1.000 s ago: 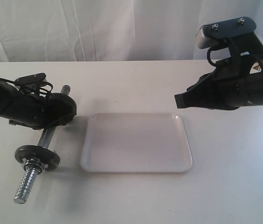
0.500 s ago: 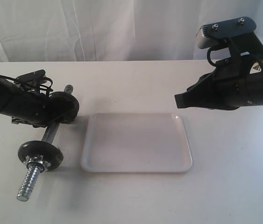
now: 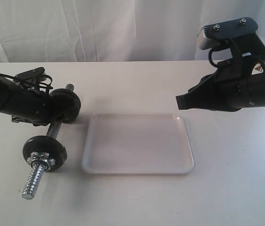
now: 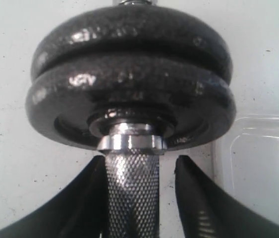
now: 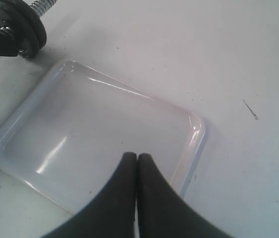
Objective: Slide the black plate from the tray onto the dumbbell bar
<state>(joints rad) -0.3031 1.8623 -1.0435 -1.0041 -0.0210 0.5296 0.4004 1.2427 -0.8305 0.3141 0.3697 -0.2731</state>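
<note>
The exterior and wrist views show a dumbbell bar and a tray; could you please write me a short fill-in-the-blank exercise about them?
1. In the exterior view, the dumbbell bar lies to the ___ of the white tray.
2. The left hand straddles the bar's knurled grip, right next to ___ stacked black discs.
3. The right hand has its fingers pressed ___, holding nothing.

Missing words: left; two; together.

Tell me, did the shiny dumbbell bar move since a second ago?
Yes. The dumbbell bar swung its near threaded end to the right in the exterior view, closer to the tray, which stayed put.
</note>
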